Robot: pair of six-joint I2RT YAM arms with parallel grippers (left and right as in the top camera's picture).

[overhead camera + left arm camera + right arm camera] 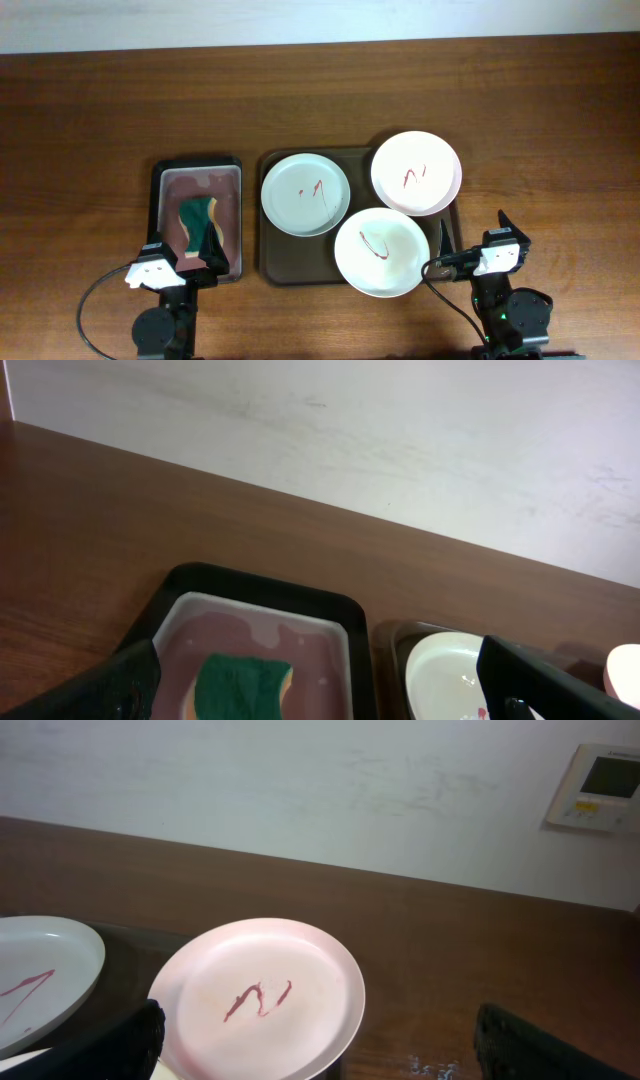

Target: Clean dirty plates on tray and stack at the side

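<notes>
Three dirty plates with red scribbles lie on the dark brown tray: a pale green plate at its left, a pinkish plate at its back right, a white plate at its front. My left gripper is open and empty over the front of the small black tray, above a green sponge. My right gripper is open and empty at the brown tray's front right corner, near the pinkish plate.
A smaller black tray with a pinkish wet inside holds the sponge, left of the brown tray. The pale green plate's edge shows in the left wrist view. Bare wooden table lies all round; a pale wall stands behind.
</notes>
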